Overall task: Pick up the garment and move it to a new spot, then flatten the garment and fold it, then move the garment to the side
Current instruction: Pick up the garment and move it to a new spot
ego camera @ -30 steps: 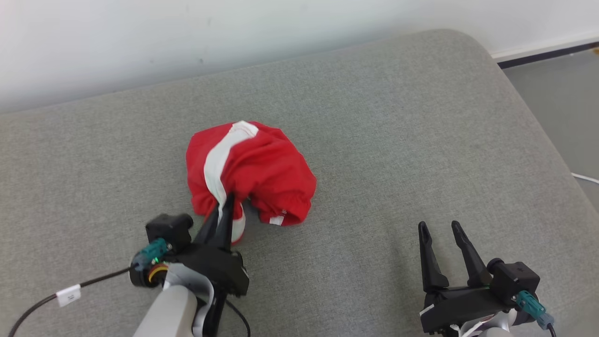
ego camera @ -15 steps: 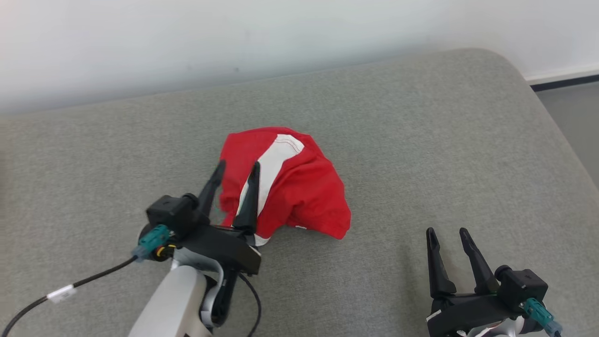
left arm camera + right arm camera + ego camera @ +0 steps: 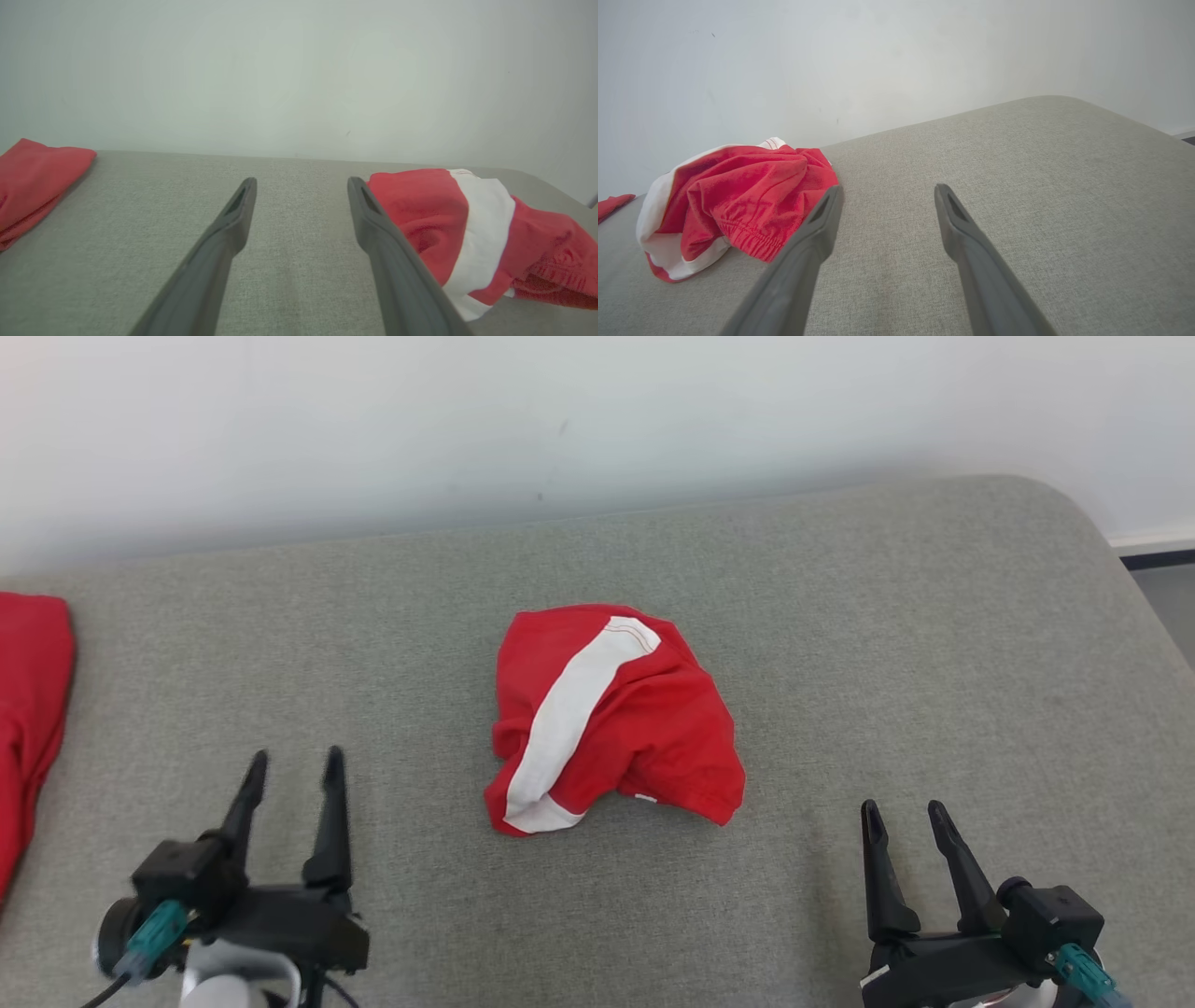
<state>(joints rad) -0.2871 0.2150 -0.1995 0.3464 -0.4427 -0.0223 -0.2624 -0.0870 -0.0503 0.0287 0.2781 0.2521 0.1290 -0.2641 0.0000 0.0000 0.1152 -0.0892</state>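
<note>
The garment (image 3: pixel 611 719) is a crumpled red piece with a white stripe, lying bunched in the middle of the grey cushioned surface (image 3: pixel 840 644). It also appears at the right of the left wrist view as the garment (image 3: pixel 472 233) and at the left of the right wrist view as the garment (image 3: pixel 733 205). My left gripper (image 3: pixel 291 763) stands open at the lower left, well apart from the cloth, nothing between its fingers. My right gripper (image 3: pixel 904 812) is open at the lower right, also empty and clear of the garment.
A second red cloth (image 3: pixel 28 709) lies at the far left edge of the surface, seen too in the left wrist view as the red cloth (image 3: pixel 32 172). A pale wall (image 3: pixel 560 420) runs behind. The surface's rounded corner and floor (image 3: pixel 1167 607) lie at the right.
My left gripper opened and let go of the garment, then drew back to the lower left. The garment now lies loose. The head camera has shifted, bringing the second red cloth into view.
</note>
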